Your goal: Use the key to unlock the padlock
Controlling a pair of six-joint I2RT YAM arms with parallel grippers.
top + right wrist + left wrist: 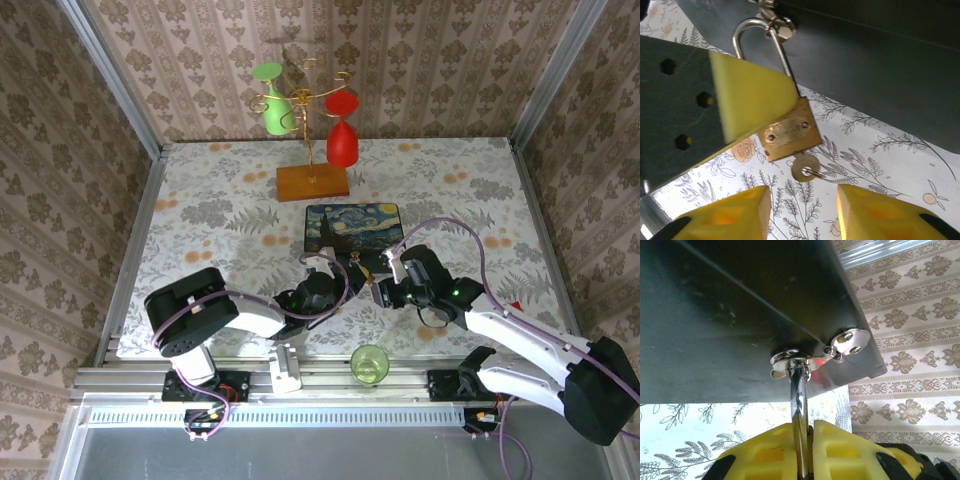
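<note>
At the six o'clock edge of the dark box painted with a starry night sky [352, 225], a small brass-coloured padlock [790, 131] hangs by its thin silver shackle [798, 400], which is threaded through the shiny metal hasp [790, 362] on the box's front. A silver key [805, 167] sits in the bottom of the padlock body, with its round head and a small ring sticking out at six o'clock in the right wrist view.

The left gripper [807, 450] reaches in from eight o'clock. Its yellow padded fingers [752, 95] are clenched tight on the shackle just above the brass body. One pad hides where the shackle's short leg meets the body, so I cannot tell whether the lock is latched or sprung.

The right gripper [802, 212] comes in from four o'clock. Its yellow fingers [740, 215] are spread apart, just below the key head and not touching it, holding nothing.

The box rests on the flower-patterned bench [200, 190], near the middle. At twelve o'clock from the box stands a wooden-based wire rack [312, 182] carrying an upturned green goblet [274, 105] and an upturned red goblet [342, 140]. At six o'clock, on the rail between the two arm bases, stands a clear green cup [369, 363], well apart from the padlock.
</note>
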